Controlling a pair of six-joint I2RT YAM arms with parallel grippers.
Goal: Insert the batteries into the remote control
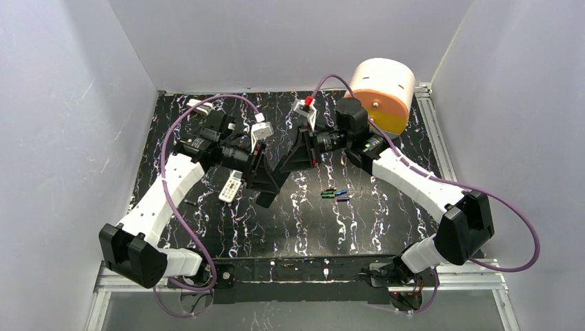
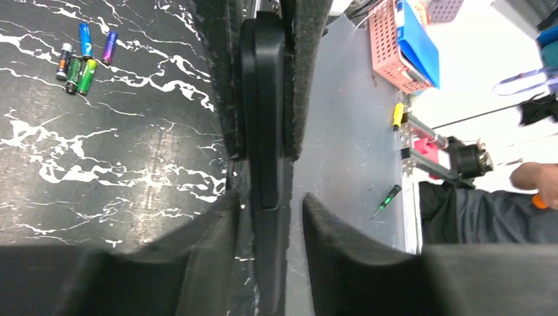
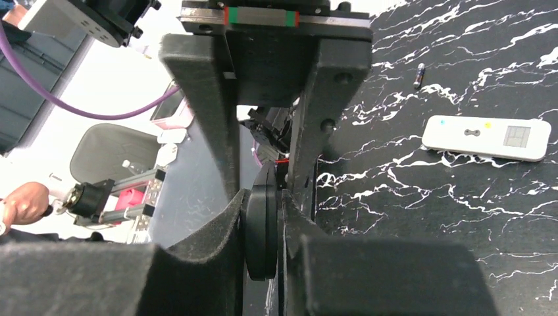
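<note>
A long flat black strip [image 1: 277, 176] hangs above the middle of the table between my two grippers. My right gripper [image 3: 263, 197] is shut on one end of it, both pads pressed to its flat faces. My left gripper [image 2: 263, 204] stands round the other end; the strip [image 2: 268, 131] lies against one finger with a gap to the other [image 2: 329, 237]. The white remote control [image 1: 230, 186] lies flat on the table under the left arm, and shows in the right wrist view [image 3: 487, 138]. Several green and blue batteries [image 1: 334, 194] lie loose in a cluster [image 2: 82, 59] right of centre.
A large cream and orange cylinder [image 1: 383, 93] stands at the back right corner. One more small battery [image 3: 420, 76] lies apart beyond the remote. The black marbled tabletop [image 1: 290, 227] is bounded by grey walls on three sides.
</note>
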